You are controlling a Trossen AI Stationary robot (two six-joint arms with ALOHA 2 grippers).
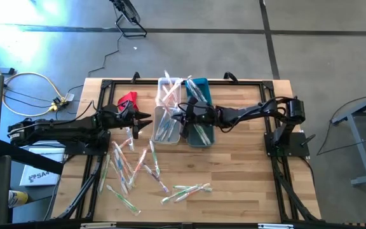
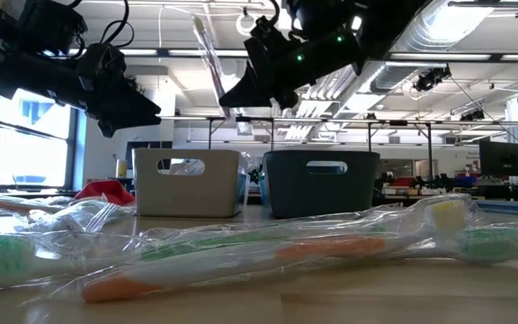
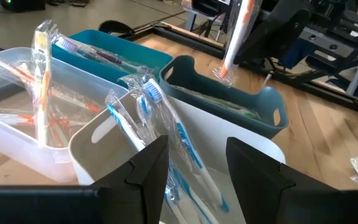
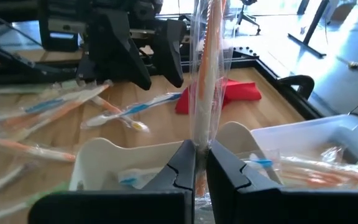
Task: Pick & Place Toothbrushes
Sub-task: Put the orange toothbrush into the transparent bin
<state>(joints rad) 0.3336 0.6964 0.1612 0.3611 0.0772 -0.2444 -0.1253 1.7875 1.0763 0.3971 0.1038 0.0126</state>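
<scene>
My right gripper (image 1: pixel 183 116) hangs over the gap between the near white bin (image 3: pixel 102 135) and the near teal bin (image 3: pixel 263 107). It is shut on a wrapped toothbrush with an orange handle (image 4: pixel 209 56) that stands up above the fingers. My left gripper (image 3: pixel 196 177) is open at the white bin's left side, with nothing between its fingers. Blue toothbrushes (image 3: pixel 185 143) lean inside that white bin. Several wrapped toothbrushes (image 1: pixel 132 166) lie flat on the table near the front. My right gripper pinches the wrapped toothbrush between its two fingers at a low part of the handle (image 4: pixel 201 134). The fingers come nearly level from the table's right and lie across it. The toothbrush stands upright above them, lifted clear; the fingers hide its lower end.
A far white bin (image 1: pixel 168 81) and a far teal bin (image 1: pixel 202 81) hold more toothbrushes. A red cloth (image 1: pixel 127 99) lies at the far left. More toothbrushes (image 1: pixel 186 191) lie toward the near edge. The right third of the table (image 1: pixel 253 178) is bare wood.
</scene>
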